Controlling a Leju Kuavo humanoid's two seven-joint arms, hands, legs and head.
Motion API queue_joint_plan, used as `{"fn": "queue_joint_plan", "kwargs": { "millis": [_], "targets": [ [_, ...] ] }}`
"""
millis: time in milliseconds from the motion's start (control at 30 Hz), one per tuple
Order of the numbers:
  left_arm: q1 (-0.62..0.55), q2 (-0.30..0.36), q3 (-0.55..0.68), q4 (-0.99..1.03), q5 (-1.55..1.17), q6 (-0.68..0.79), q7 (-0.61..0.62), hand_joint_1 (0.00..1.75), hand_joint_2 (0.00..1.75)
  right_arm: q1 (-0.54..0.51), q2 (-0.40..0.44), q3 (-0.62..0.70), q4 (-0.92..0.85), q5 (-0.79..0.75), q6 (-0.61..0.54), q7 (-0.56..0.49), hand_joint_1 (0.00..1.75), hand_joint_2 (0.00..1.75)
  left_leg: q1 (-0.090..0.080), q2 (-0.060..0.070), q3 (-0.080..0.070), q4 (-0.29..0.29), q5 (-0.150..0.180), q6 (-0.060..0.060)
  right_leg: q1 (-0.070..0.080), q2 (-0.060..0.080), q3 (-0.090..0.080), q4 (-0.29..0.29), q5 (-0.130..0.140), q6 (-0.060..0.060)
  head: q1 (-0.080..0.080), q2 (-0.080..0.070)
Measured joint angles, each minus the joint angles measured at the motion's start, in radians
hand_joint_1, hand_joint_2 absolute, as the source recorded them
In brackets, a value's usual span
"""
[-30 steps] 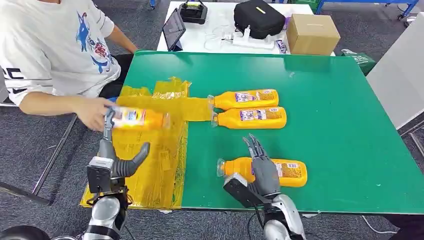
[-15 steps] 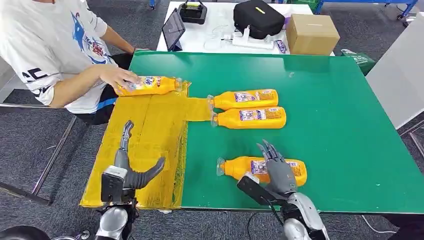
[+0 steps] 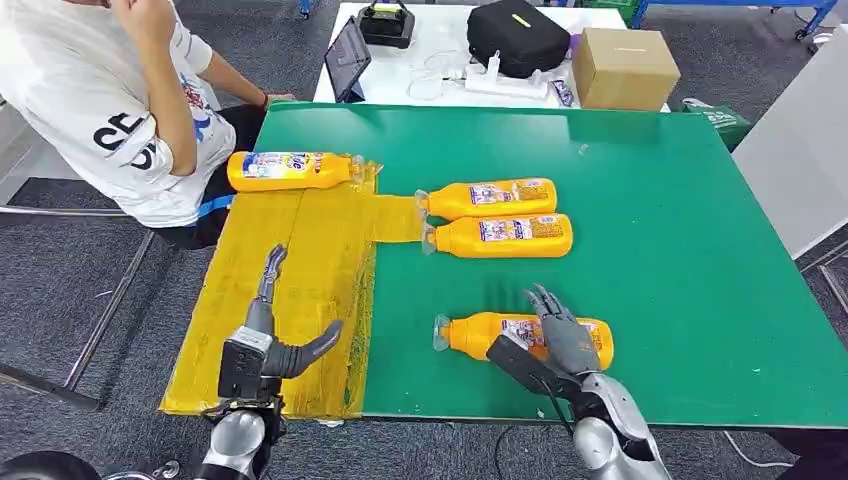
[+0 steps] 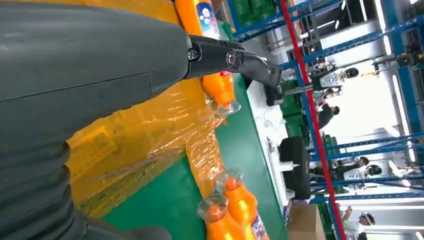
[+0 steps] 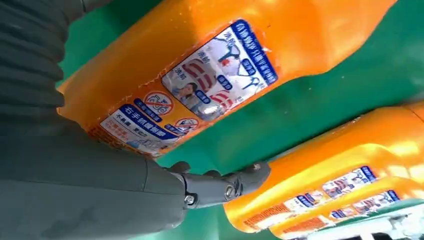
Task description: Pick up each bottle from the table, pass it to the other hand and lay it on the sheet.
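**Me:** Head view shows my right hand (image 3: 560,335) lying over the nearest bottle (image 3: 470,335) on the green counter (image 3: 680,250). My fingers (image 3: 545,305) are spread across its label and not yet closed around it, so I call this hand released. I judge it is placed there to begin the grasp.

**Partner:** And your left hand?

**Me:** My left hand (image 3: 265,345) hovers over the yellow sheet (image 3: 320,250), fingers apart and holding nothing. I think it waits there to receive the bottle.

**Partner:** What is on the sheet?

**Me:** One bottle (image 3: 285,170) lies on the far edge of the sheet, cap toward the counter, next to a seated person (image 3: 110,110). Two more bottles (image 3: 495,198) lie side by side on the counter, just beside the sheet, their caps touching a strip of it.

**Partner:** So how much is left?

**Me:** By my judgement three bottles are still to be passed.
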Motion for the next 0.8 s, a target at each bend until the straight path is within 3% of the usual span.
{"fn": "queue_joint_plan", "kwargs": {
  "millis": [433,800],
  "targets": [
    [-0.022,-0.002,0.000,0.052,0.011,-0.011,0.006,0.00,1.75,-0.032,-0.034,-0.011,0.045,0.018,0.046,0.051,0.00,1.75,-0.001,0.000,0.004,0.000,0.000,0.000,0.000,0.000,0.004,0.000,0.000,0.000,0.000,0.000],
    [-0.046,-0.002,0.000,0.109,0.026,-0.039,0.014,0.00,1.75,-0.129,-0.107,0.025,0.104,0.024,0.190,0.121,0.00,1.75,-0.001,0.000,0.006,0.000,0.001,0.002,-0.001,0.000,0.007,-0.001,0.001,0.001,0.000,0.000]
  ]
}}
